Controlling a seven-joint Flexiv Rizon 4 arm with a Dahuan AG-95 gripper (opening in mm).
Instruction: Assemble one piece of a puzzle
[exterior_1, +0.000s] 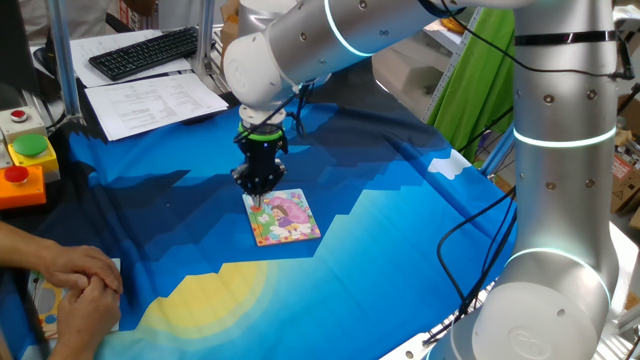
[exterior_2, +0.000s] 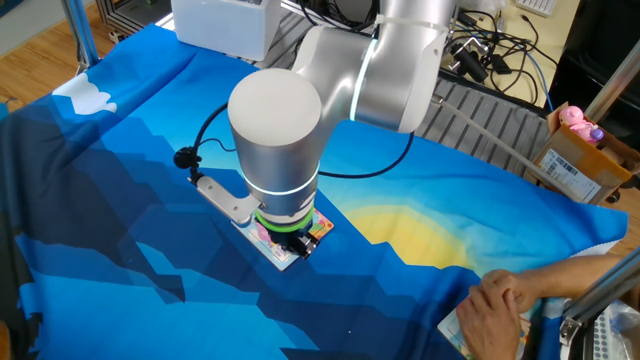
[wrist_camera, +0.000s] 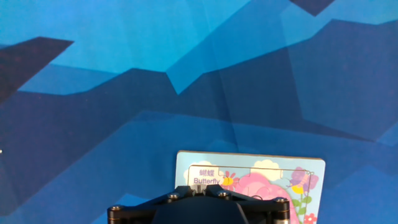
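Somebody's clasped hands (exterior_1: 80, 285) rest at the near table (exterior_1: 420, 200) edge, around eight o'clock from the puzzle (exterior_1: 290, 220). That puzzle lies flat on the blue cloth (exterior_1: 180, 210) mid-table, pink and green, with the word "Butterfly" readable in the hand view. Right over its eleven o'clock corner the gripper (exterior_1: 258, 190) points almost straight down, fingers shut tight together, tips at the board. I cannot make out the piece beneath them.
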